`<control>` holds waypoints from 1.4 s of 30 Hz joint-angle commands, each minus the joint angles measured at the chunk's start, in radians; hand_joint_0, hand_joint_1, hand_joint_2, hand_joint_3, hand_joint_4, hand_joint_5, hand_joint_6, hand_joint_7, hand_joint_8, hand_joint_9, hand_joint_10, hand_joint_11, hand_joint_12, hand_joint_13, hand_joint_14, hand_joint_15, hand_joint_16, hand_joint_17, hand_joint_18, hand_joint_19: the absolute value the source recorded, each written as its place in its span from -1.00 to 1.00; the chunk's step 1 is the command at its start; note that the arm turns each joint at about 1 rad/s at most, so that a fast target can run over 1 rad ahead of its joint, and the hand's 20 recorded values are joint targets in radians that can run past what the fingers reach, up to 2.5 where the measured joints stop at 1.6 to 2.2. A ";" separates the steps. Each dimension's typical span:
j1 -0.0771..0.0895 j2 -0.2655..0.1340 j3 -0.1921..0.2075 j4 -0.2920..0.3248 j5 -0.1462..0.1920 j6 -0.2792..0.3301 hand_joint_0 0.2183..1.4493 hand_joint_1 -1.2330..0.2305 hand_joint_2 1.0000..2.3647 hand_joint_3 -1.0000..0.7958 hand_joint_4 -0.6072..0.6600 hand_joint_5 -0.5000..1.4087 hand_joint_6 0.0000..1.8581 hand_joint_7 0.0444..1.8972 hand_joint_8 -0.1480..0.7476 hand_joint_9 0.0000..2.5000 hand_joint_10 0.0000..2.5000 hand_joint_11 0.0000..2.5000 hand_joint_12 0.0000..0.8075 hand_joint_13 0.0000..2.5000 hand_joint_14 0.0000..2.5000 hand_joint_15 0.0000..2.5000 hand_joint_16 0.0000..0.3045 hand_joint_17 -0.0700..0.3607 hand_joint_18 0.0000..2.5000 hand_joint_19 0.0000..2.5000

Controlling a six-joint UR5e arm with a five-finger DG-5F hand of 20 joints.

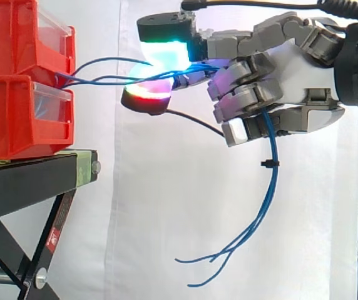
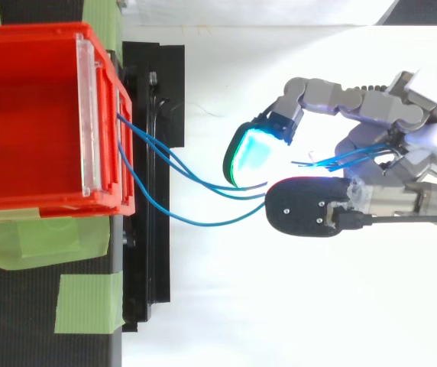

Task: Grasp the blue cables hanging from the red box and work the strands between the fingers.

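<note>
Hand [image 1: 291, 69] clamped on three blue cables [image 1: 270, 184] (loose ends dangling below) from two stacked red bins [image 1: 10, 119].

- Black metal stand [image 1: 22, 184]: flat top, slanted crossing legs beneath.
- Pale green tape patches [image 2: 87, 302]: stuck flat on the stand's top, several side by side.
- Red-and-white sticker [image 1: 53, 236]: on one slanted leg.
- Round silver bolt head [image 1: 40, 279]: low on the same leg, below the sticker.
- Plain white curtain [image 1: 141, 237]: hangs behind the stand in soft vertical folds.
</note>
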 commanded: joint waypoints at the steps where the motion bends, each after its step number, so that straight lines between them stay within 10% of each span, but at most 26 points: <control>1: 0.000 -0.001 -0.001 0.000 0.001 0.000 0.07 -0.02 -0.97 -0.41 0.35 -0.10 -0.99 0.53 0.40 0.39 1.00 1.00 0.45 0.55 1.00 0.28 0.68 0.21 1.00 -0.53; 12: 0.000 -0.001 -0.001 0.002 -0.002 -0.049 -0.06 -0.23 -0.98 -0.62 0.39 -0.25 -0.82 0.49 0.40 0.39 1.00 1.00 0.45 0.55 1.00 0.28 0.68 0.21 1.00 -0.53; 27: 0.003 0.000 0.001 0.002 0.001 -0.058 0.29 -0.22 -0.97 -0.11 0.40 -0.44 -0.38 0.27 0.40 0.39 1.00 1.00 0.45 0.55 1.00 0.28 0.68 0.21 1.00 -0.53; 34: 0.003 0.000 0.001 0.002 0.000 -0.055 0.55 -0.18 -0.98 0.25 0.40 -0.24 -0.50 0.34 0.40 0.39 1.00 1.00 0.45 0.55 1.00 0.28 0.68 0.21 1.00 -0.53; 42: 0.003 0.000 -0.001 0.002 0.001 -0.038 0.42 -0.30 -0.96 0.01 0.34 -0.17 -0.76 0.46 0.40 0.39 1.00 1.00 0.45 0.55 1.00 0.28 0.68 0.21 1.00 -0.53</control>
